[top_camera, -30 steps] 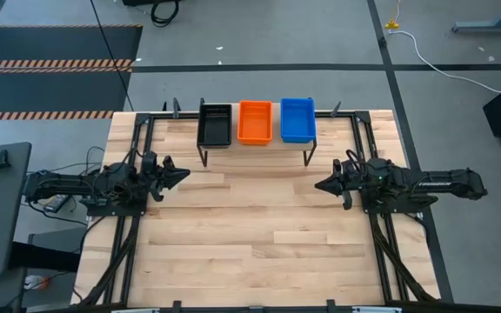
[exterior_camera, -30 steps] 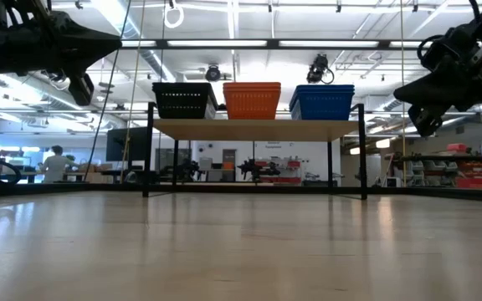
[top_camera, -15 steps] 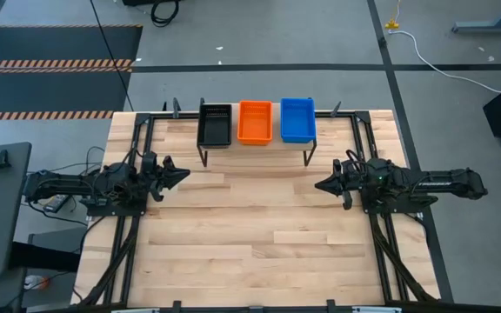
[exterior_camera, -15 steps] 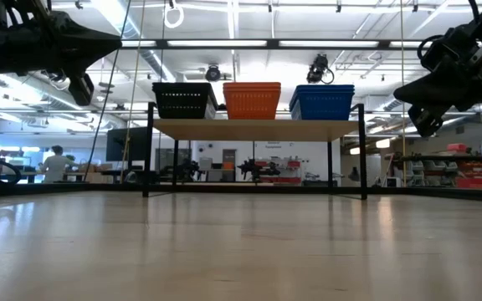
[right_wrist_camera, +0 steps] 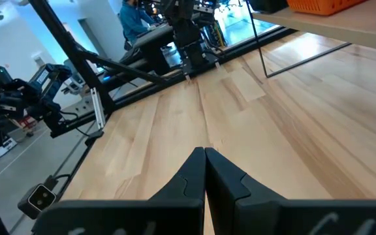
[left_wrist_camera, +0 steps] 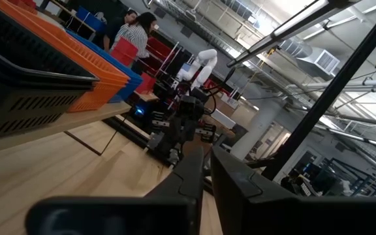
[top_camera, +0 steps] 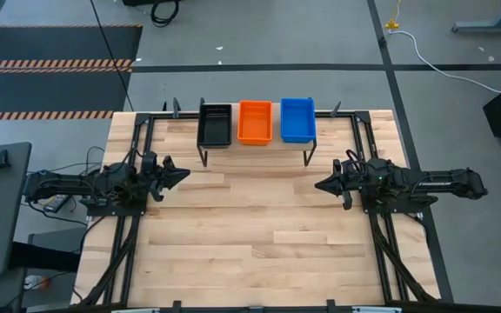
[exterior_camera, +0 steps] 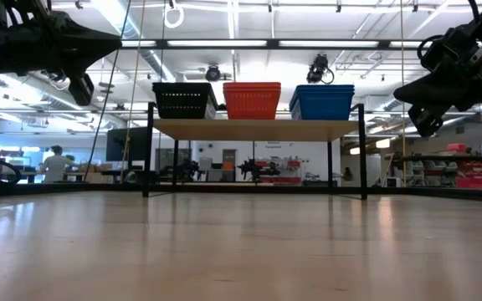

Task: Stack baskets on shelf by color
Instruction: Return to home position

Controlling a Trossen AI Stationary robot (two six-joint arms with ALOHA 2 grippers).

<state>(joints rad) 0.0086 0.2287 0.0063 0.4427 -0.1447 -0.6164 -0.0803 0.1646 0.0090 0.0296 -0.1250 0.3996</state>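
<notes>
"Which step were you on?"

"The last 1, by my reckoning: parking the arms. The baskets sat on the shelf in 3 piles sorted by color, black pile, orange pile and blue pile, side by side in 1 row. None lay on the bench. How many were nested in each pile I couldn't tell."

"And your hands?"

"My left hand hung over the left side of the bench and my right hand over the right side. Both were raised off the wood, pointing toward each other and well apart. Each was closed, fingers pressed together, gripping nothing."

"What did the next move call for?"

"Very little, I judged: settle both arms at rest, with no grasp and no reach toward the shelf."

"How much room did you have?"

"Plenty. Bare wood lay between the 2 hands and in front of the shelf. The shelf stood at the bench's far edge, well apart from both hands. The black pile sat at its left end and the blue pile at its right end, so the thin legs below them were the likeliest things to catch. Dark rails ran along both sides of the bench beneath my arms."
</notes>
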